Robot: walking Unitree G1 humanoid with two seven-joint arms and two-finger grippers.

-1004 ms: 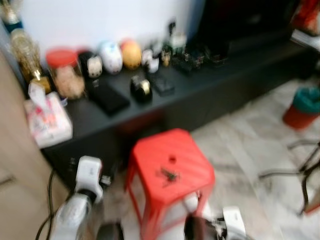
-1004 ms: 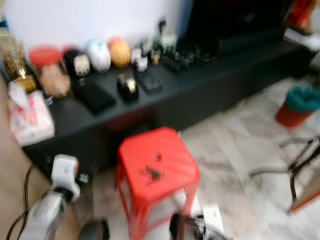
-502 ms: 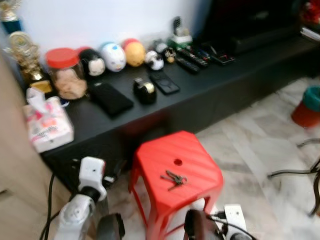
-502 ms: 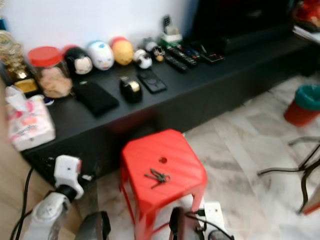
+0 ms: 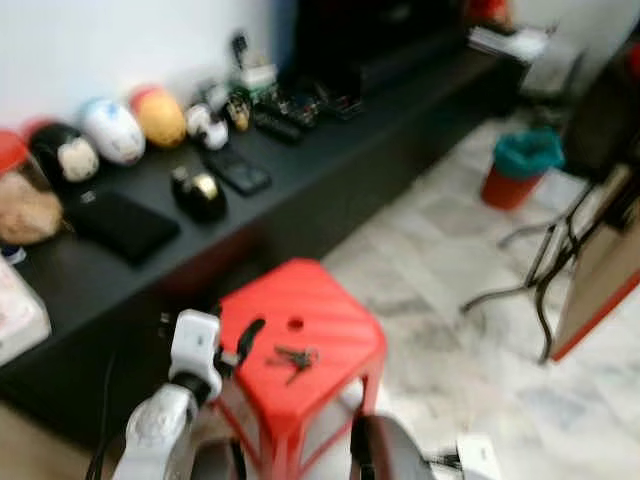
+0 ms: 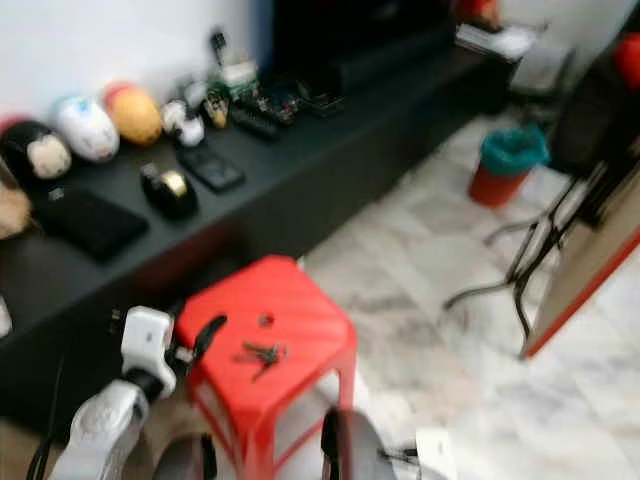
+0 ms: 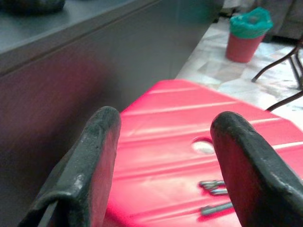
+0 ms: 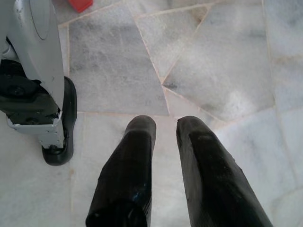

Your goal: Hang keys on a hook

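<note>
Head views: keys lie loose on the red stool, left claw beside them

Left eye view, blurred: a small bunch of metal keys [image 5: 288, 359] lies flat on the top of a red plastic stool [image 5: 330, 315], just beside the round hole in the seat. The left claw [image 5: 243, 342] sits at the stool's left edge, its black fingers near the keys but apart from them. Behind the stool runs a long black desk [image 5: 330, 150] carrying a row of round figurines, a black tape dispenser [image 5: 199, 192] and a flat black wallet [image 5: 122, 225]. On the marble floor [image 5: 450, 290] to the right stands a red bin with a green liner [image 5: 519, 167].

Right eye view: the same scene, with the keys [image 6: 258, 354] on the stool's ribbed top.

Left wrist view: the left claw [image 7: 163, 142] is spread wide with nothing between its two black fingers [image 7: 90, 165]. The red stool [image 7: 165, 142] lies ahead of it, and the keys [image 7: 214, 194] rest on the seat close to one finger, not gripped.

Right wrist view: the right claw [image 8: 164, 130] points down at the marble floor [image 8: 222, 71], its fingers [image 8: 130, 165] nearly together with a narrow gap, holding nothing. Part of the robot's silver leg and black foot [image 8: 33, 80] stands beside it.
</note>
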